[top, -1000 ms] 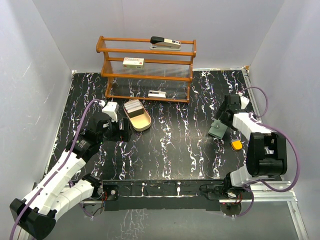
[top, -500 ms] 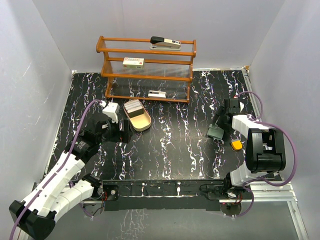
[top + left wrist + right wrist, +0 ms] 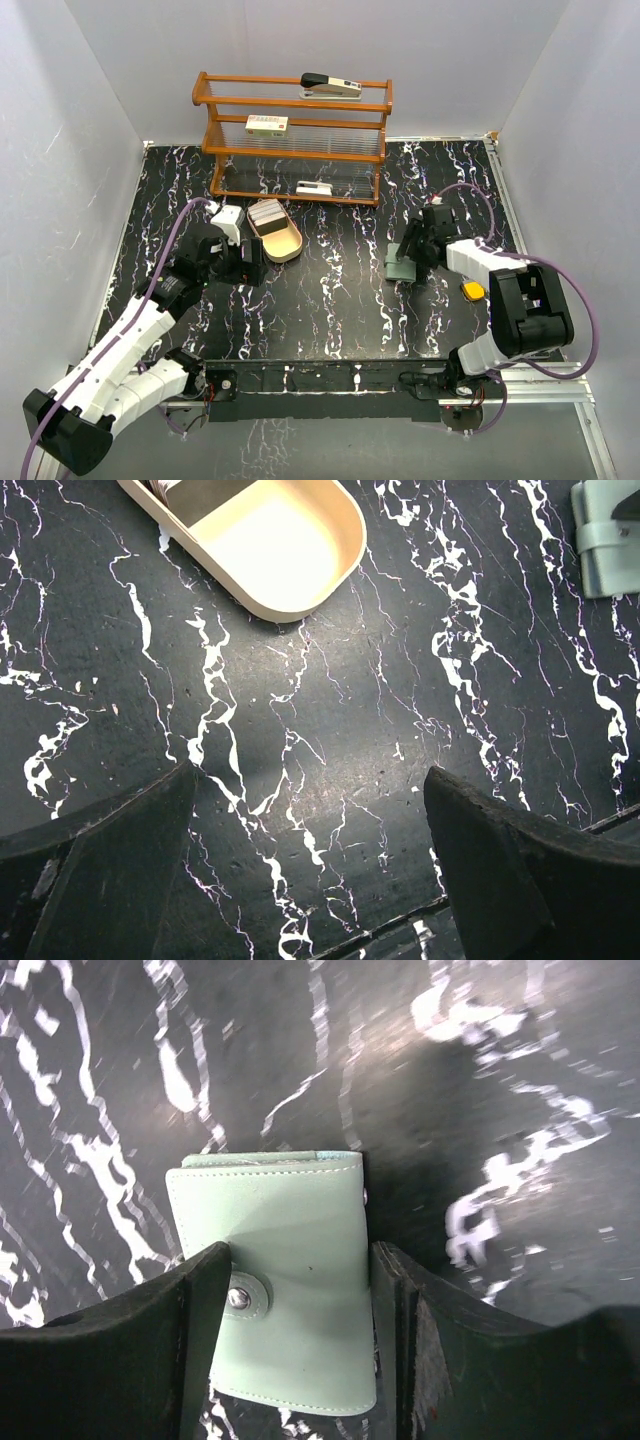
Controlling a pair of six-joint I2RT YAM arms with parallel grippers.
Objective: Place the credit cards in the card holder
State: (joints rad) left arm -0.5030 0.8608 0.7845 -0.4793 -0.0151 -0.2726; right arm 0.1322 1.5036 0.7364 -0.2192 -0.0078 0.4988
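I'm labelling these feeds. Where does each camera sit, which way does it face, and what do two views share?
Top external: high behind the arm bases, looking down over the table, wooden rack at the far end; both arms show.
Left wrist: on the left arm, facing down at the table and tan tray; its open jaws frame the bottom.
Right wrist: on the right arm, close above the card holder; its jaws straddle it.
Shared: the card holder appears in all three.
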